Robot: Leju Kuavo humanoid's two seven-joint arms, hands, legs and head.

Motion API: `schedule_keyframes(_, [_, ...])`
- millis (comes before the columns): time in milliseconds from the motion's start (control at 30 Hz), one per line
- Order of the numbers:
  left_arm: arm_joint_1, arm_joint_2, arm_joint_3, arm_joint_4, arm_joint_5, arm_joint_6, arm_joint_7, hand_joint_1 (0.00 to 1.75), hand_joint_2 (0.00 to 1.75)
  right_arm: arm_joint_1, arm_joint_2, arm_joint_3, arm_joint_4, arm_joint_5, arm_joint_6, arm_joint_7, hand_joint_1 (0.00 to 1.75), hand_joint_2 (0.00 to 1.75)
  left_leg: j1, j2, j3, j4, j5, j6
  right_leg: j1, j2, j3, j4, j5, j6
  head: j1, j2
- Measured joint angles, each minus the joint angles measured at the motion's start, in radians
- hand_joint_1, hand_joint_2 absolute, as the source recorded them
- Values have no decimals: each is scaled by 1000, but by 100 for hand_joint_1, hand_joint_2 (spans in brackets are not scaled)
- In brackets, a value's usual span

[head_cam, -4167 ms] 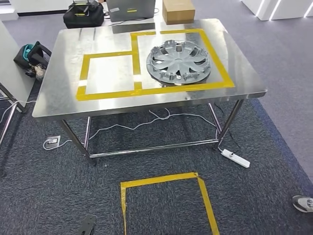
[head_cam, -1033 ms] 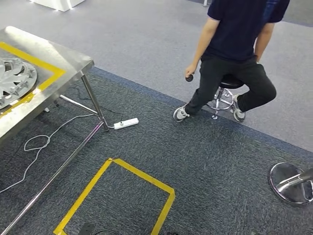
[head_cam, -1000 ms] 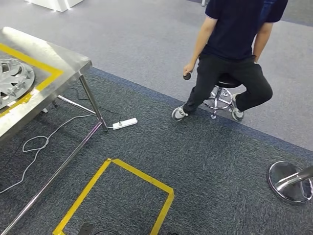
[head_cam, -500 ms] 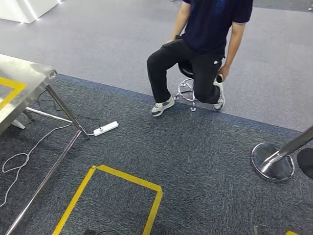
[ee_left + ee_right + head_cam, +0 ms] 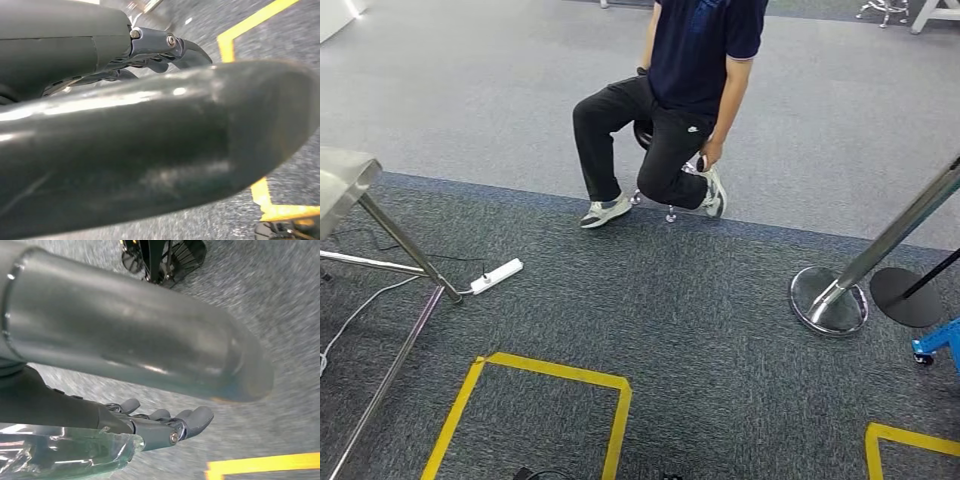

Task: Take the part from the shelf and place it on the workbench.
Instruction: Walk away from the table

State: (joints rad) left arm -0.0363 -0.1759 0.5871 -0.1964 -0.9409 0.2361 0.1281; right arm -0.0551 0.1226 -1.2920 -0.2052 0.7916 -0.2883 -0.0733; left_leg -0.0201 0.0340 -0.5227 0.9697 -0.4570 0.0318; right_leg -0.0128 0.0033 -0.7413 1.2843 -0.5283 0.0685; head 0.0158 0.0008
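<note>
The left hand is seen in its wrist view over grey carpet, with the thick thumb laid across the picture and the darker fingers stretched out straight beyond it; nothing is held and the fingers are kept apart from the thumb. The right hand is seen likewise in its own wrist view, fingers extended side by side, thumb well clear of them, nothing gripped. Yellow tape is noted on the carpet just past the right fingers. From the head view, a yellow tape square is marked on the dark carpet close ahead, and a second tape corner lies far to the right. The corner of the steel workbench is caught at the left edge, with a white power strip lying beside its leg. A person is seated on a low stool further off, on the paler carpet. A chrome stand base is placed at the right. The part cannot be located, and only a blue corner of the shelf shows at the right edge.
</note>
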Motion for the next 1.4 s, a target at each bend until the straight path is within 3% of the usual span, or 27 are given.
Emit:
schedule_keyframes(100, [-2,-2,-22,0,-16,-13,-10,0,0,3,11,-17,-1,-8,-5,-10,0,0,0,30,5,4,-7,-11,-1,-35,116,-188,71,3,0,0])
schedule_keyframes(167, [-3,-2,-33,0,-24,-22,-14,0,0,0,17,-24,-3,-9,-4,-18,0,0,-4,43,7,9,-12,-21,2,-47,155,-252,84,-11,-1,0])
schedule_keyframes(233, [-6,-1,-44,0,-31,-36,-15,0,0,-1,20,-31,-4,-5,-3,-21,0,0,-5,54,9,11,-14,-27,4,-32,153,-251,86,-31,-2,0])
schedule_keyframes(300, [-8,-1,-52,0,-33,-45,-16,0,0,1,23,-34,-4,-1,-2,-21,0,0,-1,37,4,25,-29,-37,2,-18,149,-253,91,-44,-3,0])
schedule_keyframes(367, [-8,-1,-57,0,-34,-50,-16,0,0,-2,24,-35,-5,2,1,-20,0,0,4,-4,-34,112,-87,-48,0,-3,144,-255,96,-55,-6,0])
schedule_keyframes(433, [-6,-1,-58,0,-32,-54,-12,0,0,-5,24,-35,-5,7,6,-19,0,0,7,-23,-102,255,-154,-51,0,16,136,-255,100,-60,-7,0])
schedule_keyframes(467, [-5,0,-58,0,-28,-56,-9,0,0,-5,24,-35,-5,12,9,-16,0,0,8,-25,-125,301,-166,-50,1,27,133,-255,102,-61,-7,0])
schedule_keyframes(500, [-4,0,-58,0,-22,-58,-5,0,0,-4,24,-35,-5,19,13,-12,0,0,8,-26,-130,309,-156,-48,1,38,132,-255,103,-60,-6,0])
schedule_keyframes(567, [-3,0,-56,0,-4,-56,-1,0,0,-4,24,-33,-5,37,23,-5,0,0,9,-40,-85,212,-87,-41,0,61,131,-255,107,-56,-6,0])
schedule_keyframes(633, [-4,-1,-52,0,11,-50,-1,0,0,-7,23,-31,-5,51,32,0,0,0,11,-84,-21,75,-30,-36,0,82,127,-253,112,-49,-6,0])
schedule_keyframes(700, [-6,-1,-48,0,22,-44,0,0,0,-10,21,-28,-6,62,39,1,0,0,10,-110,2,19,-19,-31,-4,100,120,-254,119,-36,-6,0])
schedule_keyframes(767, [-7,-2,-41,0,38,-39,2,0,0,-8,18,-22,-6,76,48,-4,0,0,7,-94,2,11,-13,-22,-9,111,111,-259,126,-24,-6,0])
schedule_keyframes(833, [-10,-7,-25,0,66,-26,6,0,0,-8,12,-7,-5,103,64,-17,0,0,7,-73,3,3,-4,-10,-7,76,89,-225,104,-18,-3,0])
schedule_keyframes(900, [-14,-15,2,0,105,-3,16,0,0,-17,-3,16,-5,139,84,-33,0,0,4,-46,3,0,-1,-3,-3,24,37,-109,38,-13,0,0])
schedule_keyframes(967, [-16,-23,34,0,148,22,27,0,0,-28,-22,41,-5,172,102,-39,0,0,1,-18,2,0,-1,-1,-3,7,-11,11,-12,-7,0,0])
schedule_keyframes(1000, [-17,-26,52,0,168,32,32,0,0,-33,-31,54,-5,186,108,-37,0,0,0,-7,2,1,-1,-1,-3,4,-12,26,-11,-5,1,0])
schedule_keyframes(1033, [-19,-28,70,0,187,40,38,0,0,-39,-38,67,-5,202,114,-32,0,0,0,4,3,1,-1,-1,-3,1,9,-2,7,-3,1,0])
schedule_keyframes(1100, [-22,-34,105,0,215,52,53,0,0,-59,-46,94,-6,229,121,-15,0,0,-1,24,5,2,-4,-5,-1,-25,90,-140,60,-2,1,0])
schedule_keyframes(1167, [-26,-38,135,0,236,61,61,0,0,-86,-48,124,-5,252,127,1,0,0,-6,41,5,7,-8,-13,0,-49,149,-243,87,-11,-1,0])
schedule_keyframes(1200, [-28,-40,147,0,245,66,63,0,0,-99,-48,137,-5,260,130,7,0,0,-9,47,5,8,-9,-17,2,-52,156,-257,87,-18,-2,0])
schedule_keyframes(1267, [-33,-42,171,0,264,77,62,0,0,-116,-47,160,-5,274,135,17,0,0,-8,55,4,9,-10,-23,2,-35,153,-257,92,-32,-3,0])
schedule_keyframes(1333, [-35,-46,196,0,297,88,52,0,0,-129,-46,180,-5,281,135,24,0,0,-4,28,-8,39,-35,-34,0,-21,150,-259,96,-43,-5,0])
schedule_keyframes(1400, [-37,-50,230,0,347,98,30,0,0,-142,-45,193,-5,280,135,25,0,0,2,-13,-57,149,-98,-45,-3,-5,146,-261,100,-52,-7,0])
